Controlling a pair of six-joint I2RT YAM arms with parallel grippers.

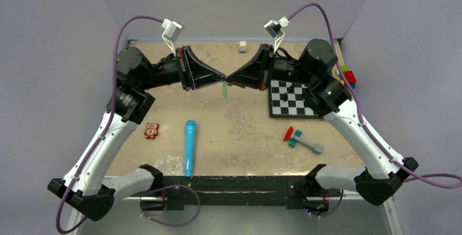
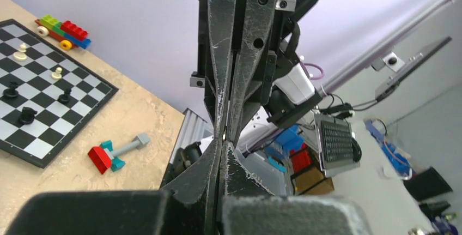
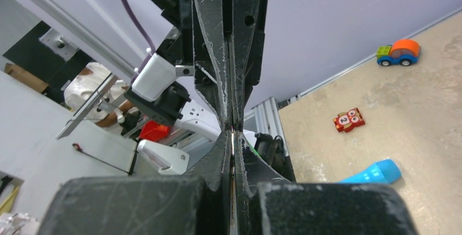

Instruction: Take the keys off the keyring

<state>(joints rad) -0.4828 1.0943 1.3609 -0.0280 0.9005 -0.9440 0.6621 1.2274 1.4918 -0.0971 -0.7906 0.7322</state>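
We see the left gripper (image 1: 222,76) and the right gripper (image 1: 230,78) meeting tip to tip above the middle of the table (image 1: 245,131), their fingers pointing straight at each other along one line. Each pair of fingers is pressed together with only a hairline slit between them, as both wrist views show. Only a tiny glint shows at the very tips, too small for us to tell what it is, and we cannot make out the keyring itself.

The green key (image 1: 224,90) sits directly under the point where the two sets of tips touch. Its upper end is at the fingertips. Its long axis lies across the line of the fingers, and its free end points away from them, toward the near edge in the top view. It looks to be hanging. We cannot tell which gripper carries it.

Just beside the right gripper's wrist, on its outer side, lies a chessboard (image 1: 291,98) with a few pieces on it. Well apart from the tips on the near side, a blue toy microphone (image 1: 189,146) lies with its long axis running near to far. A small red toy (image 1: 151,131) lies beyond it on the left gripper's side. A red, teal and grey toy tool (image 1: 302,140) lies near the chessboard's near edge.
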